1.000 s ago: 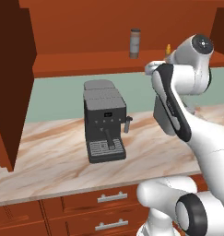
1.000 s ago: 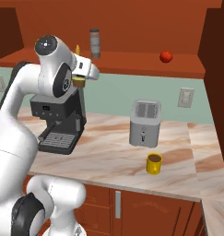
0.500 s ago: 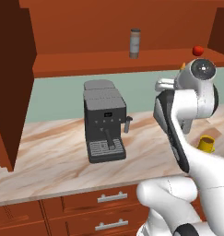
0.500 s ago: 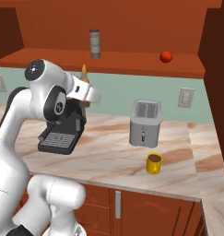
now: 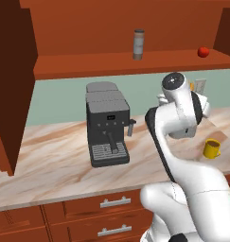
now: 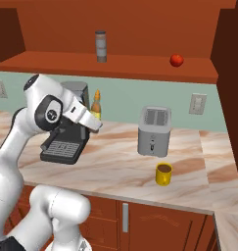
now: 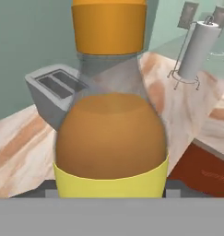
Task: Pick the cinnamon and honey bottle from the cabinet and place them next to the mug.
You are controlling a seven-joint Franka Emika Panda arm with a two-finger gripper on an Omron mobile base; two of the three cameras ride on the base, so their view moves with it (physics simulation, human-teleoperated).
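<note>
Honey bottle clamped in jaws at belly, above desk; rigid, smooth, likely slippery; top-heavy neck, keep upright. Cinnamon on cabinet shelf.

Coffee machine, toaster, red fruit

My own arm is blocking my gripper in the left base view, but I'm seeing the finger tips in the hand view. Honey bottle is running off the hand view's top edge, cap tip cut. My forearm isn't hiding the mug handle.
</note>
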